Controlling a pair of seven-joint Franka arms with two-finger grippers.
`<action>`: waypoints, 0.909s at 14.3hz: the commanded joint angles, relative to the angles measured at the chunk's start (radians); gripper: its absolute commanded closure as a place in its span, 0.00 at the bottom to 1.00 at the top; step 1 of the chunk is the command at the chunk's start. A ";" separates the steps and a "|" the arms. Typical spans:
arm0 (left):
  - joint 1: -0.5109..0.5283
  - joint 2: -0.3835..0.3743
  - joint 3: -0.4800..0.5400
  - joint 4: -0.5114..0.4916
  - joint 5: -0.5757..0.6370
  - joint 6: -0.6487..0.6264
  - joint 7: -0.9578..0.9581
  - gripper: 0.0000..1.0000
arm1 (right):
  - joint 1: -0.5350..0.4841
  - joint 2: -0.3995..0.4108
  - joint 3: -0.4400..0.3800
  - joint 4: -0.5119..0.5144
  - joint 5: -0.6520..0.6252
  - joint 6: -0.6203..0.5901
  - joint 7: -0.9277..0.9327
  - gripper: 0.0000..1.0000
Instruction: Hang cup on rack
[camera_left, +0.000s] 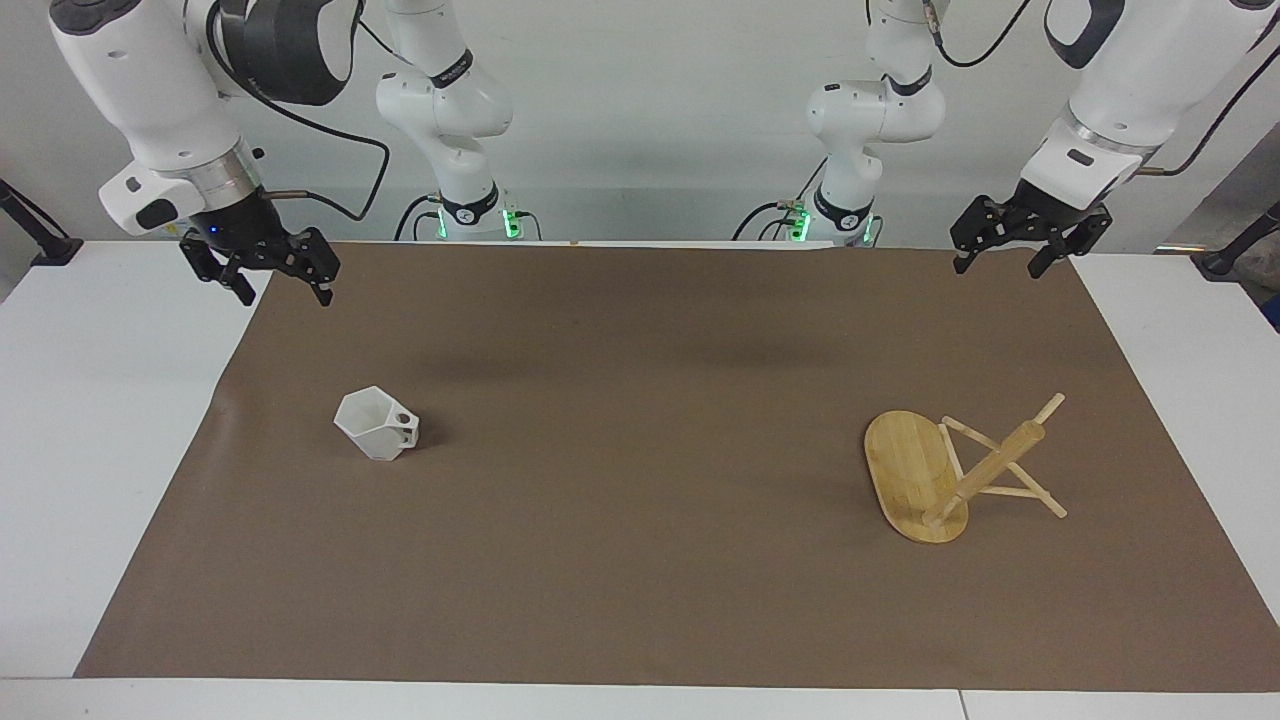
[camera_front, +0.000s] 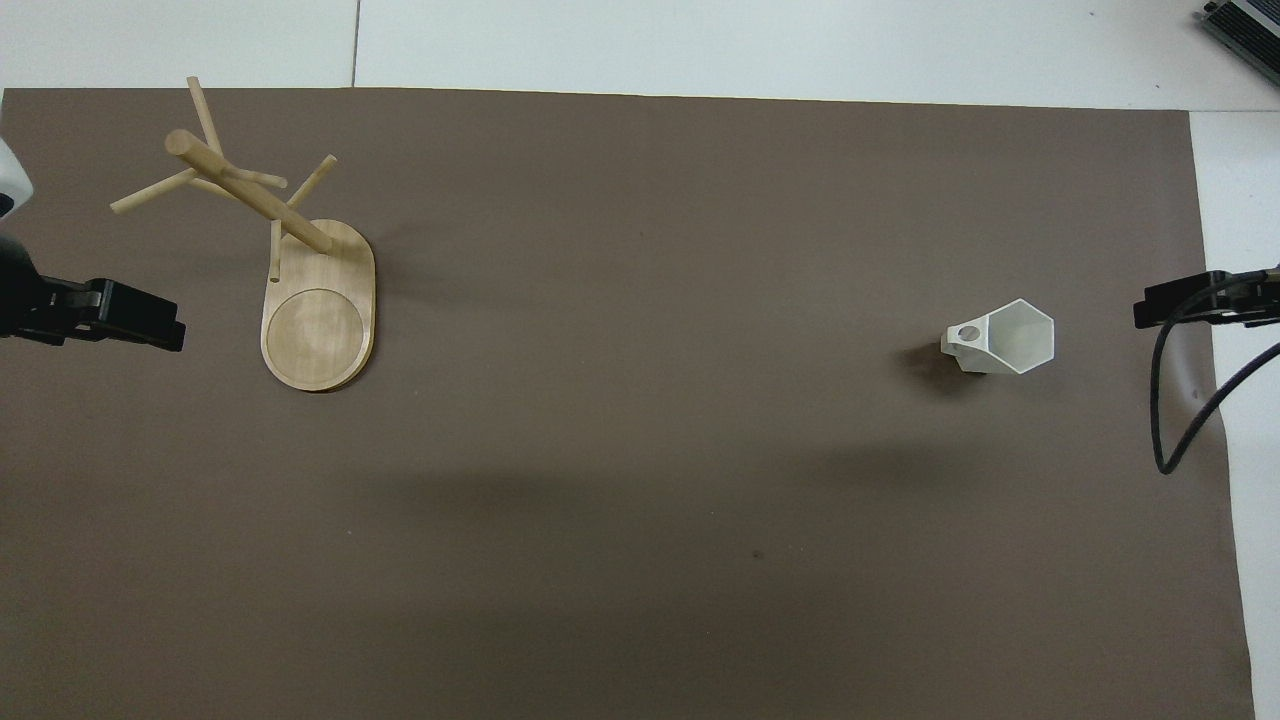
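The white faceted cup (camera_left: 378, 425) stands upright on the brown mat toward the right arm's end, its handle pointing toward the left arm's end; it also shows in the overhead view (camera_front: 1005, 338). The bamboo rack (camera_left: 935, 475) stands upright on its oval base toward the left arm's end, with its pegs bare; it shows in the overhead view too (camera_front: 318, 305). My right gripper (camera_left: 282, 285) is open, empty and raised over the mat's edge at its own end (camera_front: 1150, 310). My left gripper (camera_left: 1003, 262) is open, empty and raised over the mat's edge at its own end (camera_front: 150, 322).
A brown mat (camera_left: 640, 450) covers most of the white table (camera_left: 100, 400). A black cable (camera_front: 1175, 420) hangs from the right arm over the mat's edge.
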 joint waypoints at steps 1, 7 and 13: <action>0.015 -0.016 -0.011 -0.018 0.020 0.003 -0.005 0.00 | -0.005 -0.015 0.004 -0.007 0.020 -0.017 0.021 0.00; 0.015 -0.020 -0.011 -0.023 0.020 -0.001 -0.006 0.00 | -0.008 -0.013 0.004 -0.007 0.020 -0.015 0.019 0.00; 0.016 -0.020 -0.011 -0.023 0.020 -0.006 -0.005 0.00 | -0.008 -0.030 0.002 -0.050 0.015 0.008 0.018 0.00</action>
